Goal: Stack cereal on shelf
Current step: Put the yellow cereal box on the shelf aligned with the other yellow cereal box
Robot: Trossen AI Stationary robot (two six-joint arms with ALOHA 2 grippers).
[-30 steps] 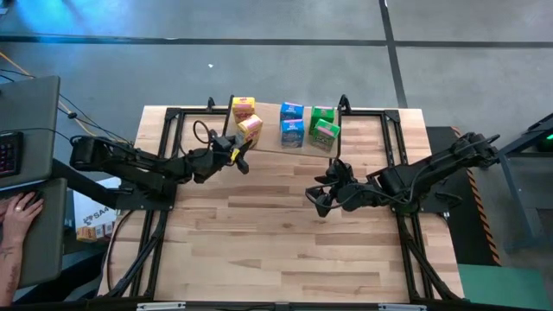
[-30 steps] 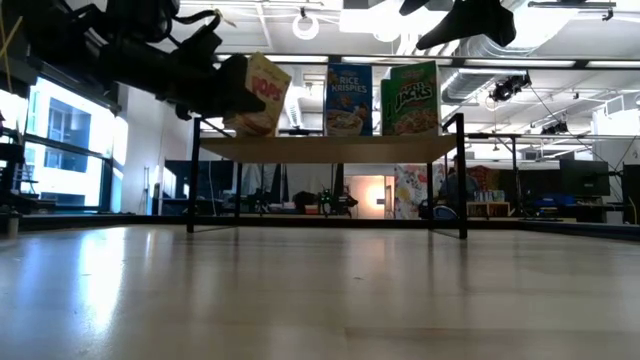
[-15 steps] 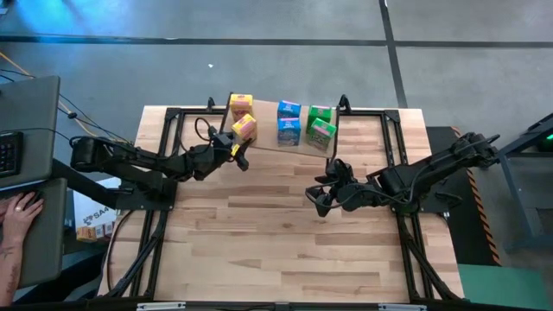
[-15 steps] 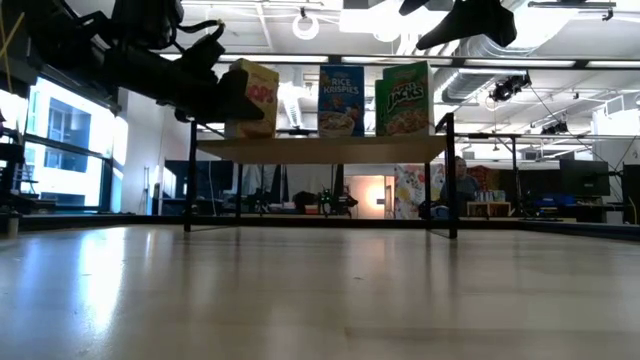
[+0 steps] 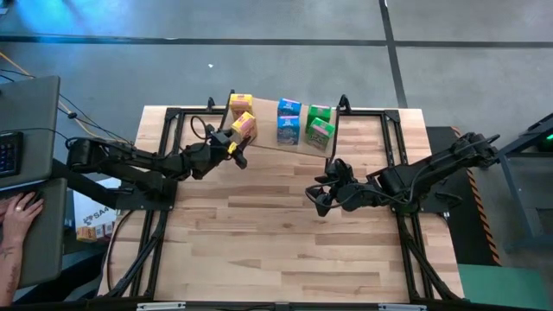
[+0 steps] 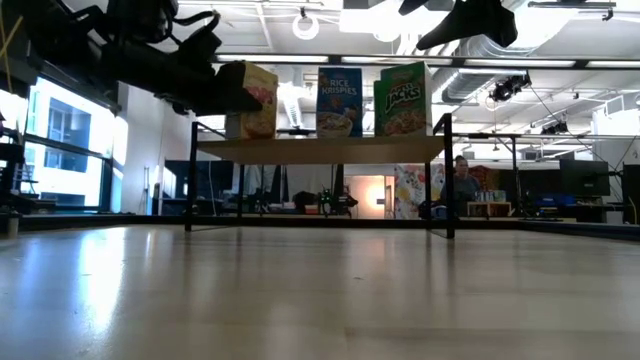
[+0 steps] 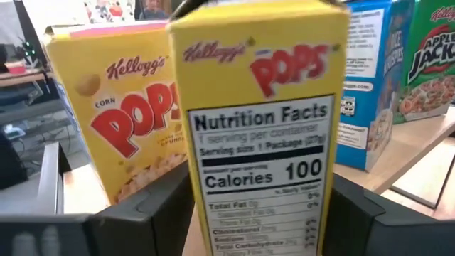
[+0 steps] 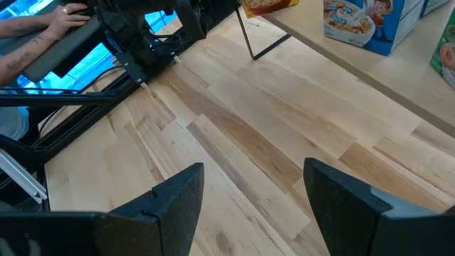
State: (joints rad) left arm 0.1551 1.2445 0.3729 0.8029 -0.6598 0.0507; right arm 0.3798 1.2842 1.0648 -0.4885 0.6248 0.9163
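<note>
Left gripper (image 5: 232, 143) releasing a yellow Pops box (image 7: 261, 128), nutrition panel facing the wrist camera, at the shelf's (image 6: 320, 149) left end beside a second yellow box (image 7: 117, 128); blue boxes (image 5: 288, 121) and green boxes (image 5: 319, 125) stand farther along. Box base hidden by fingers (image 7: 153, 210). Right gripper (image 5: 318, 195) spread over the table (image 5: 285, 233)

A robotics lab: exposed ceiling ducts (image 6: 470, 75), workbenches with monitors (image 6: 582, 178) at three o'clock, concrete floor (image 5: 259, 60).
</note>
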